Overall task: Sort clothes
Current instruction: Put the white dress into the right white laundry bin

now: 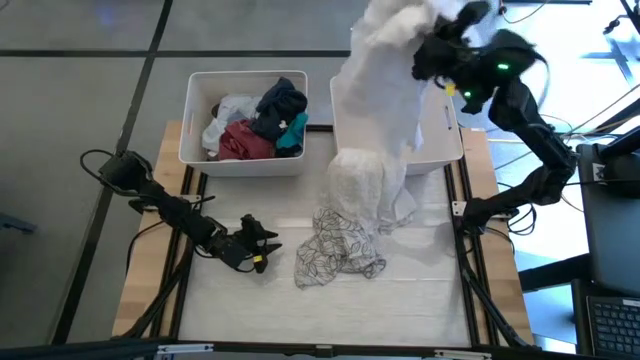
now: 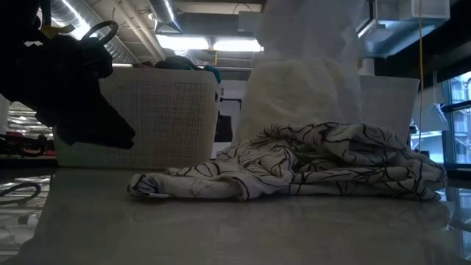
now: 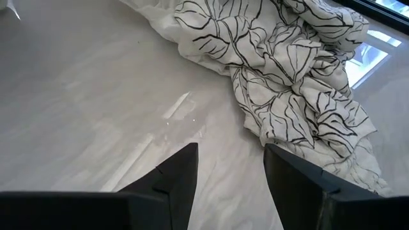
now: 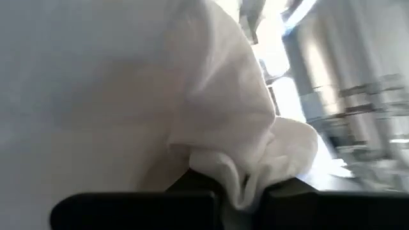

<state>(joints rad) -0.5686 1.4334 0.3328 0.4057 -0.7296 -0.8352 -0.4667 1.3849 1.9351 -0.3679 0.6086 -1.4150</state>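
One patterned garment (image 1: 335,252) lay crumpled near the worktop's (image 1: 420,300) centre, and at its 9 o'clock the left gripper (image 1: 262,243) rested low with its fingers (image 3: 179,176) spread and nothing between them. Farther back stood two white bins: the left bin (image 1: 243,160) held several bunched clothes (image 1: 255,125). At 1 o'clock, the raised right gripper (image 1: 432,42) had its fingers clenched on one white garment (image 1: 378,90), which draped over the right bin (image 1: 442,135), hiding most of it.

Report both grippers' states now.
Left gripper: open, empty, low over the table beside the black-patterned white fabric garment.
Right gripper: shut on the plain white fabric garment, lifted high.
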